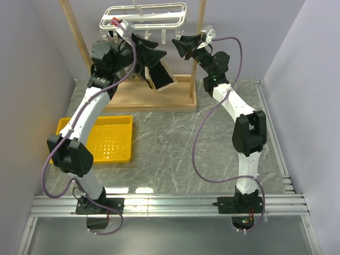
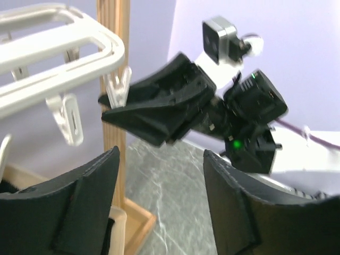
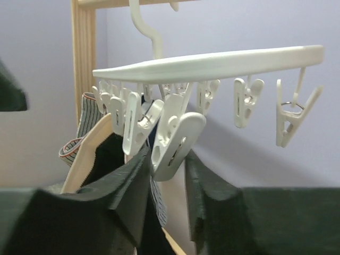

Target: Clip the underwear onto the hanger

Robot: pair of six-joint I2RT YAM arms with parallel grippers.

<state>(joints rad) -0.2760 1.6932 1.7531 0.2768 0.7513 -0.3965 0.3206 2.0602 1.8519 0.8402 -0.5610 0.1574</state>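
The white hanger point(image 1: 143, 16) hangs from the wooden stand, with clips dangling below it point(image 3: 212, 61). The underwear point(image 1: 160, 76), black with a tan waistband, hangs under the hanger's middle, a little to the right. Its top edge reaches up among the clips in the right wrist view point(image 3: 106, 156); I cannot tell which clip holds it. My left gripper point(image 1: 151, 53) is open and empty point(image 2: 160, 159), just above and beside the underwear, whose tan band point(image 2: 118, 226) lies by its left finger. My right gripper point(image 1: 181, 43) is open point(image 3: 167, 162), and its fingertips flank the lower end of one white clip point(image 3: 178, 141).
A grey striped garment point(image 3: 87, 114) hangs behind the underwear. The wooden frame stand point(image 1: 154, 98) has a flat base and two uprights point(image 2: 114, 159). A yellow tray point(image 1: 106, 138) lies at the left on the marble table point(image 1: 175, 154). Pale lavender walls close in on both sides.
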